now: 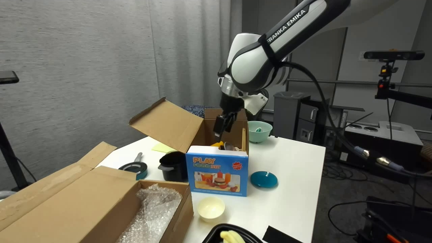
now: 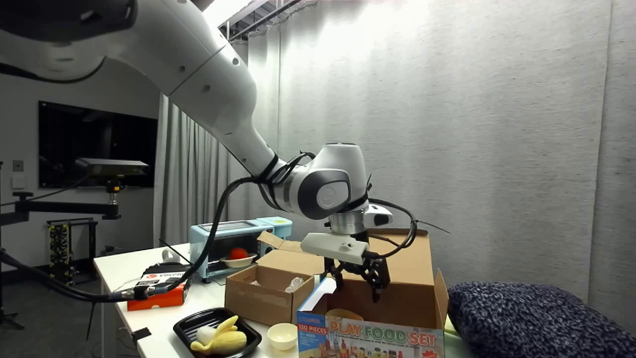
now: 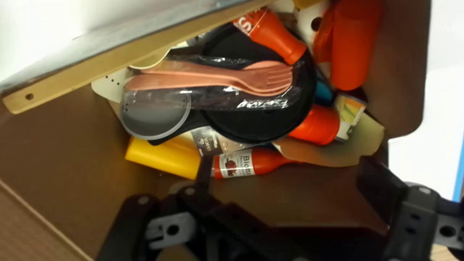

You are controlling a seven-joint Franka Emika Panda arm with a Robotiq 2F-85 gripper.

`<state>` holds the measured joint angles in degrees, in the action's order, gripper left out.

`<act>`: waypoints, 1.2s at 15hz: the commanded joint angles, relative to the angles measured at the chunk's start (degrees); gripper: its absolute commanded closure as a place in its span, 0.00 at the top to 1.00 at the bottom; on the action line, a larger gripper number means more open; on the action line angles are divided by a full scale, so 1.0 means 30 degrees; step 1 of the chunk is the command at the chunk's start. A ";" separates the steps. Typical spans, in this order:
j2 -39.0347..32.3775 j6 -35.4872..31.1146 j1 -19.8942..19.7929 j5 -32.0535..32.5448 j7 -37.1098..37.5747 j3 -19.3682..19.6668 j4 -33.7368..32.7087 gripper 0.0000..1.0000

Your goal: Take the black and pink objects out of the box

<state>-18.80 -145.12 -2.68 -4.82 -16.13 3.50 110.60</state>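
Observation:
The printed toy box (image 1: pixel 166 125) stands open; its brown cardboard inside wall shows in an exterior view (image 2: pixel 410 304) and in the wrist view (image 3: pixel 61 156). In the wrist view, a black round pan (image 3: pixel 253 121) lies among the contents. Pink cutlery (image 3: pixel 266 78), with a fork visible, lies across it in clear plastic wrap. My gripper (image 3: pixel 288 170) is open, with nothing between its fingers. It points down into the box opening in both exterior views (image 1: pixel 222 127) (image 2: pixel 357 288). The pan's lower parts are hidden under other items.
Inside the box lie red bottles (image 3: pixel 235 165), a yellow item (image 3: pixel 163 156) and a clear cup (image 3: pixel 156 116). A pale strip (image 3: pixel 137 61) crosses one side. The black pot (image 1: pixel 173 165), teal lid (image 1: pixel 264 179) and bubble-wrap carton (image 1: pixel 189 206) stand nearby.

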 commanded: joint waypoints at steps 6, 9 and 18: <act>-0.0856 -0.0308 -0.0927 0.0502 0.0457 -0.0380 -0.1322 1.00; -0.0873 -0.0308 -0.0917 0.0496 0.0453 -0.0434 -0.1288 1.00; -0.2237 0.0349 -0.0853 0.0583 0.0109 -0.0722 -0.2427 1.00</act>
<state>-21.88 -146.07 -4.42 -4.13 -15.36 2.86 106.79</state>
